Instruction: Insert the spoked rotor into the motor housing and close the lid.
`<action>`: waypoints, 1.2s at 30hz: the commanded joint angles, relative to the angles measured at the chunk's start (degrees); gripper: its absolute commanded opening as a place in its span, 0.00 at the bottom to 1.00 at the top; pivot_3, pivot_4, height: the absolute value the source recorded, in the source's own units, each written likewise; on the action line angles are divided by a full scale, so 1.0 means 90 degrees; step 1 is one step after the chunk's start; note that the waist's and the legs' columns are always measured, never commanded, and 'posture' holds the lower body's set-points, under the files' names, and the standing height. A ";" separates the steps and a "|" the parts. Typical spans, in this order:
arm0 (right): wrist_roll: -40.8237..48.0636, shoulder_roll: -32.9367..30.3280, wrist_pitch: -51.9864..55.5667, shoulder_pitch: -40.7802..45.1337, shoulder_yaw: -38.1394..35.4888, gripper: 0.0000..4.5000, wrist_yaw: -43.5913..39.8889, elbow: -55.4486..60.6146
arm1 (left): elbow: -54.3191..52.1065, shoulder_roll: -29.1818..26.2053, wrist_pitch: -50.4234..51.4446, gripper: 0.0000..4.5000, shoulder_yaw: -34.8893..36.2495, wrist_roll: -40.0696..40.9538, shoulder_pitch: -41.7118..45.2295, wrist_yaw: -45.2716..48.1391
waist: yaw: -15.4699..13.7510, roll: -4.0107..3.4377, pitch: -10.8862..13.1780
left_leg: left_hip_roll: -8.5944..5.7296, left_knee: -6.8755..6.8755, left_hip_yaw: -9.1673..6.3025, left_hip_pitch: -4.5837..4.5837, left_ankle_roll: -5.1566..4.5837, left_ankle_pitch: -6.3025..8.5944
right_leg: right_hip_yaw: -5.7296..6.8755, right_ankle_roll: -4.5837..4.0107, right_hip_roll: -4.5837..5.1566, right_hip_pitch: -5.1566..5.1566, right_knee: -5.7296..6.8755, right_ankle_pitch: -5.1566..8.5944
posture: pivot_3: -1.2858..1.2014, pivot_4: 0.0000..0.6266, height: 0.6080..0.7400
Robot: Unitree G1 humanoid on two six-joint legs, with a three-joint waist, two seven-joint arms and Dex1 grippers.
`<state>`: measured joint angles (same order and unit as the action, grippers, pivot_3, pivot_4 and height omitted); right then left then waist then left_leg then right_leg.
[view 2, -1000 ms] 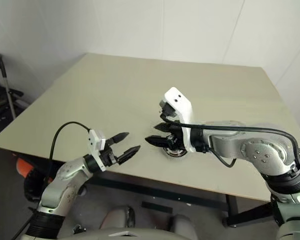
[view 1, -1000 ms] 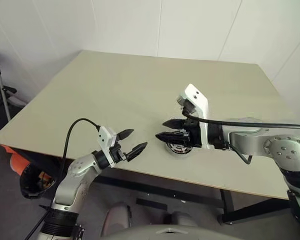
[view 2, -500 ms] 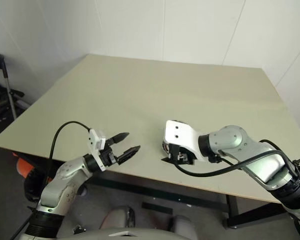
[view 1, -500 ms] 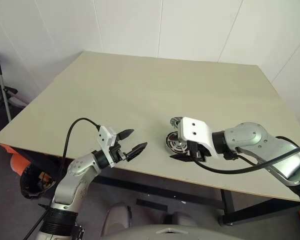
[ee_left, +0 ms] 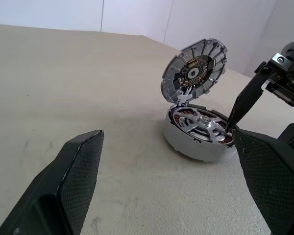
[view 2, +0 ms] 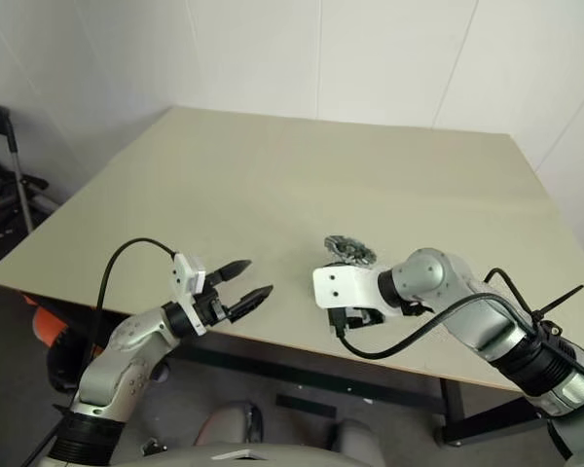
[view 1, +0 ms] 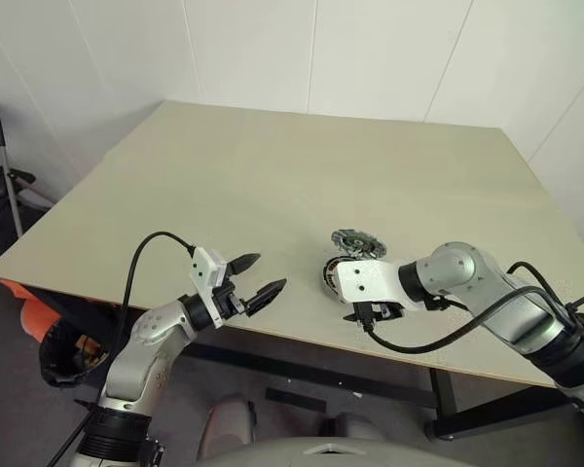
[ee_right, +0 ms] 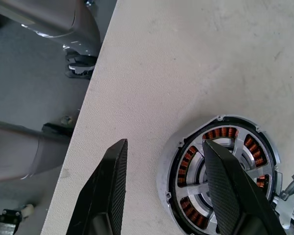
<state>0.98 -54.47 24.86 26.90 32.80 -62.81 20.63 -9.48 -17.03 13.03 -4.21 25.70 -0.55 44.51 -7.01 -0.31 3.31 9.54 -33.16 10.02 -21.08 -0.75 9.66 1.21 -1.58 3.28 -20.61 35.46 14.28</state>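
The desk [view 1: 273, 175] carries the motor housing [ee_left: 198, 139] near its front edge, rotor [ee_left: 202, 126] already seated inside, lid [ee_left: 193, 71] standing hinged upright. It looks like heavy, rigid metal; the thin lid should swing by its top rim. Right claw [ee_right: 169, 188] half-open and empty, one finger over the rotor; left claw [view 1: 256, 277] wide open, empty.

housing [ee_left: 196, 142] grey (copper windings) | rotor [ee_left: 202, 124] silver | table [view 1: 224, 175] beige
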 commanded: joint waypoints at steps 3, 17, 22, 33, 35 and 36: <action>-0.0364 0.0100 -0.0328 0.0107 -0.0136 0.60 -0.0284 -0.0227 | -0.0237 0.0022 -0.0075 1.00 0.0008 0.0035 0.0071 -0.0014 | 0.0002 0.0000 0.0000 | 0.0001 0.0000 0.0000 0.0000 0.0000 0.0000 | 0.0000 -0.0001 0.0000 0.0000 0.0000 -0.0001 | 0.52 0.00 1.00; -0.0740 0.0296 -0.0679 0.0056 -0.0335 0.01 -0.0621 -0.0559 | -0.0226 0.0019 -0.0145 1.00 0.0048 0.0039 -0.0008 0.0001 | 0.0009 -0.0001 -0.0001 | 0.0002 -0.0001 0.0001 0.0002 -0.0003 0.0002 | 0.0000 -0.0003 -0.0001 0.0001 0.0001 -0.0002 | 0.52 0.00 1.00; -0.0879 0.0391 -0.0717 -0.0014 -0.0431 0.01 -0.0536 -0.0566 | -0.0256 0.0025 -0.0183 1.00 0.0028 0.0024 -0.0074 0.0008 | 0.0010 -0.0001 -0.0001 | 0.0003 -0.0001 0.0001 0.0002 -0.0005 0.0003 | 0.0000 -0.0005 -0.0002 0.0000 0.0004 -0.0002 | 0.52 0.00 1.00; -0.0306 0.1322 0.2061 -0.0038 -0.0712 0.01 -0.0220 0.0623 | -0.0224 0.0036 -0.0238 1.00 0.0033 0.0021 -0.0119 0.0008 | 0.0072 -0.0003 -0.0001 | 0.0005 -0.0001 0.0001 0.0009 -0.0008 0.0004 | 0.0000 0.0002 -0.0004 -0.0002 0.0014 0.0003 | 0.52 0.00 1.00; -0.0365 0.1717 0.2709 0.0127 -0.0695 0.01 0.0157 0.0593 | -0.0192 0.0043 -0.0248 1.00 0.0038 0.0021 -0.0106 0.0014 | 0.0113 -0.0004 -0.0001 | 0.0005 -0.0001 0.0001 0.0008 -0.0007 0.0004 | 0.0000 -0.0009 -0.0004 -0.0003 0.0015 -0.0003 | 0.52 0.00 1.00; -0.0381 0.1917 0.3037 0.0207 -0.0696 0.01 0.0342 0.0558 | -0.0165 0.0048 -0.0251 1.00 0.0040 0.0020 -0.0084 0.0013 | 0.0147 -0.0004 -0.0001 | 0.0005 -0.0002 0.0001 0.0006 -0.0007 0.0004 | 0.0000 -0.0009 -0.0004 -0.0006 0.0015 -0.0004 | 0.52 0.00 1.00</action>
<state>-2.49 -38.61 48.06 26.22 28.22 -63.05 23.53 -9.90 -16.75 11.82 -4.19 25.60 -2.12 44.43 -5.68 -0.35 3.31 9.58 -33.18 10.03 -21.06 -0.81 9.69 1.20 -1.67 3.25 -20.68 35.61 14.25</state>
